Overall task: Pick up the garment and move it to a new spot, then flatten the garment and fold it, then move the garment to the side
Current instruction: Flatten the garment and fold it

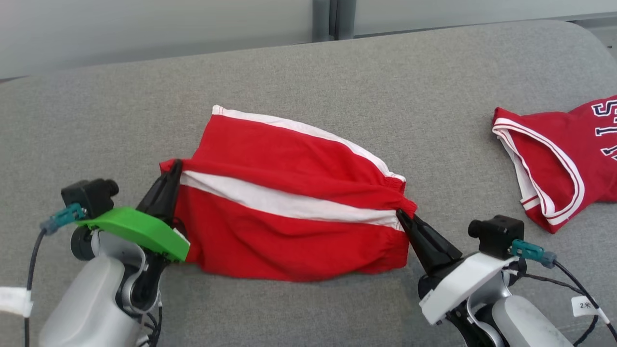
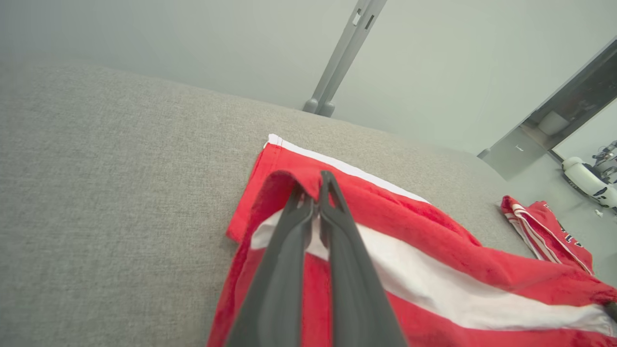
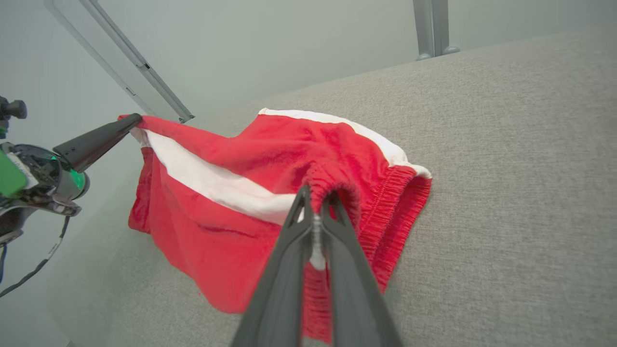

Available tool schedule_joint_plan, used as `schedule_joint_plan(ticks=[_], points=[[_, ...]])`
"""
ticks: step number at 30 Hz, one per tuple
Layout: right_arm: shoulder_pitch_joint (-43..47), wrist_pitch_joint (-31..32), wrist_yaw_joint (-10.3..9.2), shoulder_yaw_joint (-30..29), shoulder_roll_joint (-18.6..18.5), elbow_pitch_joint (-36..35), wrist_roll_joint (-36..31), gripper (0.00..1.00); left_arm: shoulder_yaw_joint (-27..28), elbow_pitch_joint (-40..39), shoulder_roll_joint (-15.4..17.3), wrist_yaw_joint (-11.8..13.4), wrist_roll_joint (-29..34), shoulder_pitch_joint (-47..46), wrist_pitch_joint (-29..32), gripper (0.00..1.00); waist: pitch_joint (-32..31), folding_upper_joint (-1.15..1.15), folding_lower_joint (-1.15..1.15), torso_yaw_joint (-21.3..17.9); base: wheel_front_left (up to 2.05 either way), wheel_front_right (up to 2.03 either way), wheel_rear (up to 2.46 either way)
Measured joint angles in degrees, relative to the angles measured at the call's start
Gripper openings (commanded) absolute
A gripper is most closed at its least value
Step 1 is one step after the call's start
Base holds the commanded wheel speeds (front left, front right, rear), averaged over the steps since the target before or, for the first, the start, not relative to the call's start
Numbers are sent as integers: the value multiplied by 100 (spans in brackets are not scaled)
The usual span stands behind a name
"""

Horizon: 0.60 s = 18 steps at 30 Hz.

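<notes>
The red fabric garment with white stripes [image 1: 289,226] lies in the middle of the grey woven cushion [image 1: 337,72], and we hold it at its two ends. Our left gripper [image 1: 176,166] is clamped tight on its left edge beside the white stripe, and our right gripper [image 1: 400,214] is clamped tight on the gathered waistband at its right end, with the cloth stretched between them. A red jersey with white trim [image 1: 549,159] lies well apart on the right.

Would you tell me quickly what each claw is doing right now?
Left claw: closed, holding the shorts by one end.
Right claw: closed, holding the shorts by the other end.
</notes>
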Motion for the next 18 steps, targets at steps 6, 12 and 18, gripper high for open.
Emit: schedule_joint_plan(ticks=[6, 12, 18], points=[[-446, 5, 0, -183, 323, 353, -160, 0, -180, 1085, -201, -146, 124, -1032, 15, 0, 373, 0, 0, -125, 0, 0, 0], [-783, -76, 0, -214, 495, 642, -229, 0, -420, 1908, -370, -204, 216, -1778, -45, 0, 707, 0, 0, -273, 0, 0, 0], [-1001, -172, 0, -218, 612, 915, -248, 0, -708, 2371, -459, -223, 196, -2286, -85, 0, 924, 0, 0, -405, 0, 0, 0]])
